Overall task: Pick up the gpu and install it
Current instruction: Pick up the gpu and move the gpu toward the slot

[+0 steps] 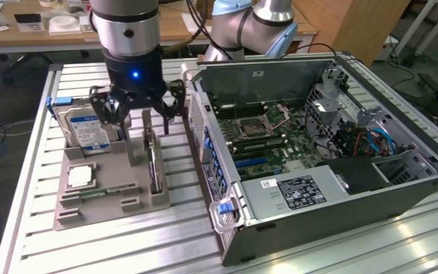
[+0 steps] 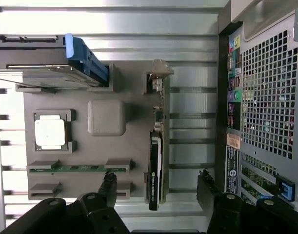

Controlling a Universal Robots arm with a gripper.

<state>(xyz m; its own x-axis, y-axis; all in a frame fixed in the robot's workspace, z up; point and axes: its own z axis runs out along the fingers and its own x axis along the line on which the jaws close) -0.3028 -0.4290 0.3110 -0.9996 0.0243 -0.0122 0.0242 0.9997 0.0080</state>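
Legend: gripper (image 1: pixel 139 123) and arm, placed from the blue indicator light (image 1: pixel 134 74), which glows on the glossy black gripper body. Above the light is a cylindrical wrist segment (image 1: pixel 125 25) in brushed silver, ringed by a black band with a small dark dot. Below the light are black linkage fingers (image 2: pixel 109 187), jointed at round pivots and tapering to slim tips. Behind the light, toward the exterior view's right, are silver-grey arm joints (image 1: pixel 261 23) with pale blue caps, trailed by black cables (image 1: pixel 196 25).

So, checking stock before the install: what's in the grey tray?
The gpu on edge, an upright hard drive, a processor chip and a green memory stick. The tray covers the gpu's and drive's lower edges.
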